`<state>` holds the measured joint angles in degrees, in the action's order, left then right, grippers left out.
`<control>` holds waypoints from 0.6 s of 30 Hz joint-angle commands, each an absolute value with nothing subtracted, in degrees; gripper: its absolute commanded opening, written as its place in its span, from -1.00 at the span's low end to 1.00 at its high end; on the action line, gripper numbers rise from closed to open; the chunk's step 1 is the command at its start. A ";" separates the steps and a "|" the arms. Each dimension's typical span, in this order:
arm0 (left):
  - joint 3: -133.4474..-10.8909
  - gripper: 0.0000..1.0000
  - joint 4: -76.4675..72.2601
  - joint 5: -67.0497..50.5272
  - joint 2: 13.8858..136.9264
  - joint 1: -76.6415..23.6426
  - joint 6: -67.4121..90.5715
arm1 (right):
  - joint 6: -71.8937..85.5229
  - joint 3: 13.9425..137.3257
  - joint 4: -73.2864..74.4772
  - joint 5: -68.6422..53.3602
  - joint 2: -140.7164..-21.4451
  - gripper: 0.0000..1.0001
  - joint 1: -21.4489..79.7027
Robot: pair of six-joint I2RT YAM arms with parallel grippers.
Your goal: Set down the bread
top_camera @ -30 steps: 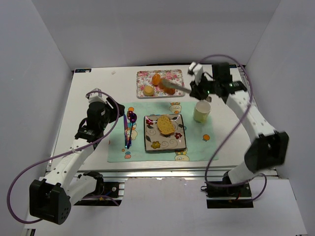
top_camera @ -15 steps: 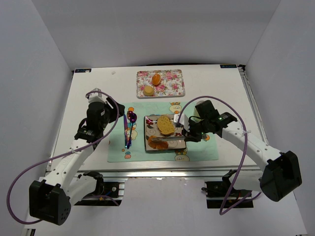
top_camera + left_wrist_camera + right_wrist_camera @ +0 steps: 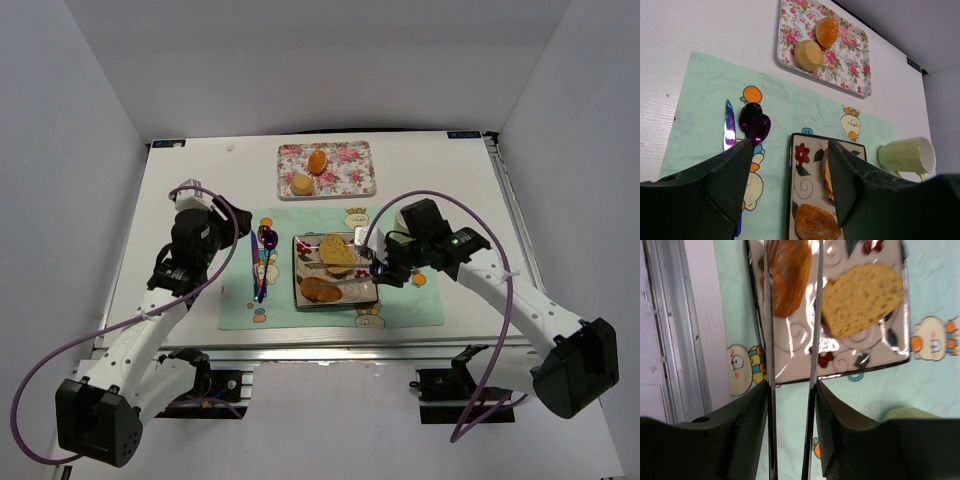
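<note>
An orange-brown bread lies on the near left part of the square patterned plate, next to a yellow bread slice. My right gripper is shut on metal tongs. In the right wrist view the gripper holds the tongs, whose two arms stand on either side of the orange bread over the plate. My left gripper is open and empty above the placemat; in its wrist view it looks toward the plate.
A floral tray at the back holds an orange roll and a yellow bun. A purple knife and spoon lie on the green placemat left of the plate. A pale green mug stands right of the plate.
My right arm carried the orange bread in the tongs from the floral tray down to the plate, where it now rests. My left arm shifted slightly.
</note>
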<state>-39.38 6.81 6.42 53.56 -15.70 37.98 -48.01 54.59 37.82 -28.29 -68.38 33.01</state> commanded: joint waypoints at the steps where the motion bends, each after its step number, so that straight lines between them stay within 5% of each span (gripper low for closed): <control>1: -39.64 0.43 6.15 6.15 53.00 -15.56 38.23 | -43.69 60.80 34.56 -30.24 -66.36 -0.09 32.70; 7: -39.99 0.43 5.45 5.63 53.61 -15.56 38.23 | -30.34 64.33 24.88 -25.67 -67.76 -0.98 23.93; 14: -39.20 0.43 4.84 3.08 54.23 -15.56 37.79 | -10.91 67.60 20.39 -15.14 -76.97 -1.00 -3.20; 18: -38.15 0.37 2.82 0.09 55.63 -15.56 38.06 | -7.65 61.38 19.34 -6.25 -82.52 -1.00 -10.45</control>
